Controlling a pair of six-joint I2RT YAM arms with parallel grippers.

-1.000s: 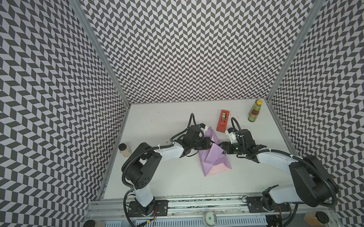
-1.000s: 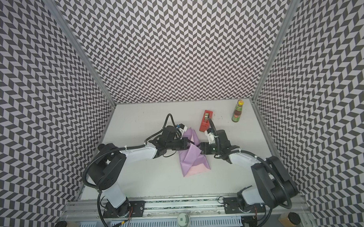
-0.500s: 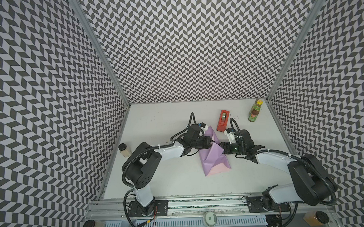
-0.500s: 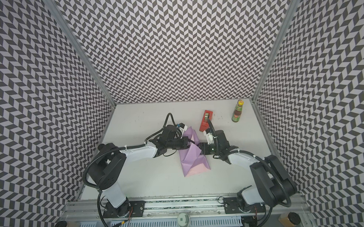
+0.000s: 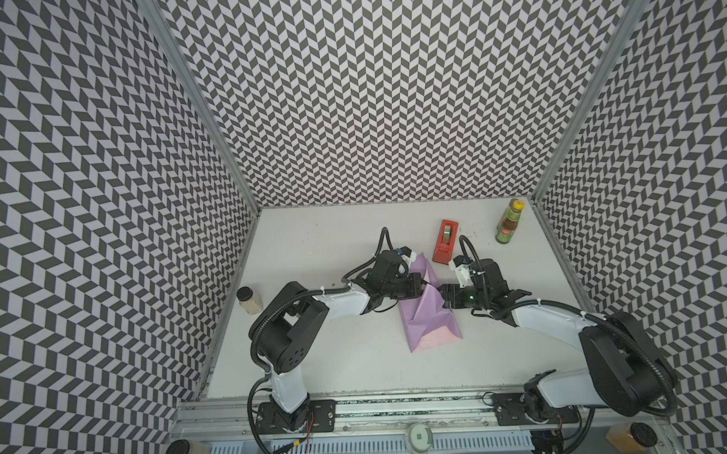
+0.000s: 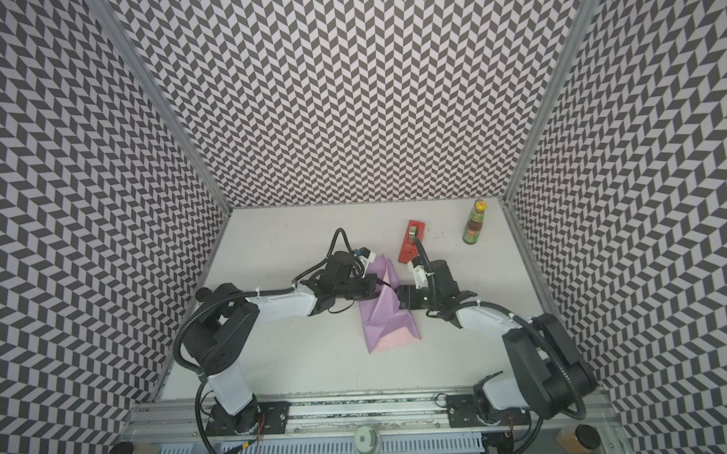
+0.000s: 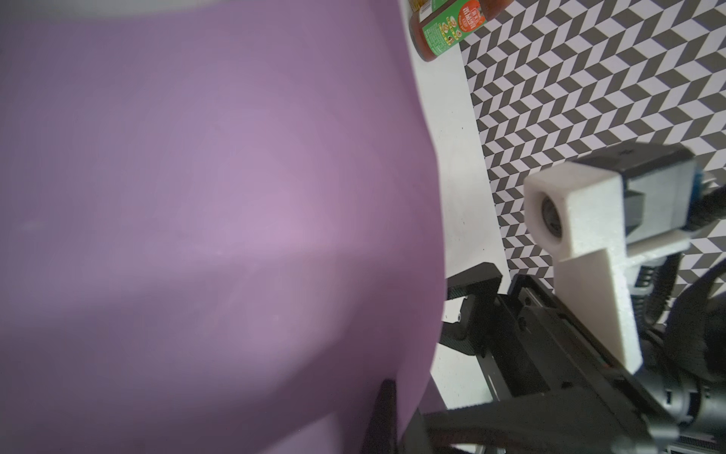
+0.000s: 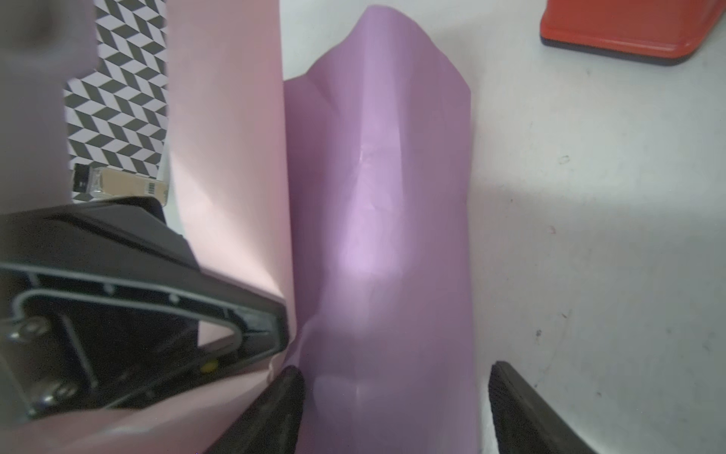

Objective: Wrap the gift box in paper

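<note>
One red plastic tape dispenser, one creased lilac-and-pink paper sheet: left gripper pinching it, right gripper fingers spread apart.

Spotted a large thin creased sheet of paper, lilac-purple on one face and pale pink on the other, sitting roughly midway across the white tabletop. Wasn't lying flat at all. Was folded up into a lumpy, longish bundle running from the far side toward the near side in both top views. Showed mostly lilac on the outside, with a pale pink strip peeking out along the near edge. Stood up as a rounded lilac ridge in the right wrist view, with a pink flap rising right beside it. Filled most of the left wrist view as a smooth lilac surface. Couldn't tell what sat underneath.
</note>
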